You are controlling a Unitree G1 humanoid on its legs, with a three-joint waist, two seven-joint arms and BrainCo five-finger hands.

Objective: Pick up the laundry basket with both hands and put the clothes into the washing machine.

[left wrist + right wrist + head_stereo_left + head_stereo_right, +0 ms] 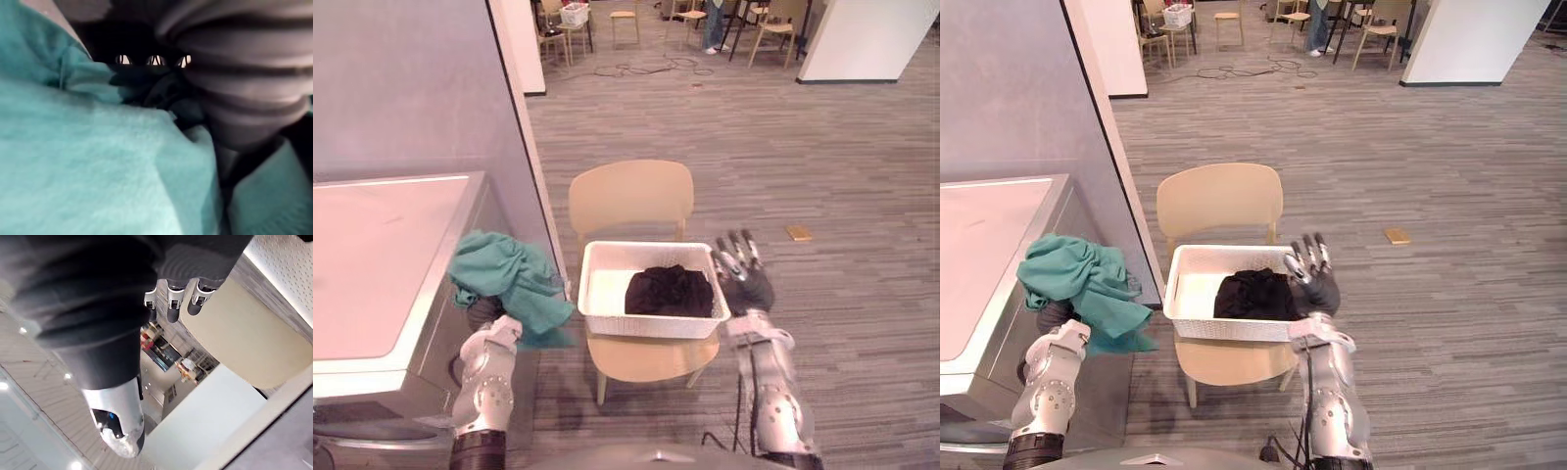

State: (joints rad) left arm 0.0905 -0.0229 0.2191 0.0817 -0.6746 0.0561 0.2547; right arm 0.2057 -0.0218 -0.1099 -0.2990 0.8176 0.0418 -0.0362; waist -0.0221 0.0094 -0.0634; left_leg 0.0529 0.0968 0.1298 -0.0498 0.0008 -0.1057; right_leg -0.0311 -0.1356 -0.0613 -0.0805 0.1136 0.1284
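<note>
A white laundry basket (607, 315) sits on the seat of a light wooden chair (631, 196), with a black garment (668, 292) bunched in its right half. My right hand (741, 274) is open, held upright just off the basket's right rim with straight fingers (171, 298). A teal cloth (504, 279) hangs in a heap at the front corner of the washing machine (382, 255) on the left. My left hand (486, 311) is buried under that cloth, its dark cover (244, 88) pressed into the teal fabric (73, 171).
A grey partition wall (431, 88) rises behind the washing machine. A small tan object (799, 232) lies on the floor to the right. Far back stand several chairs, another white basket (574, 14) and a person's legs (715, 24).
</note>
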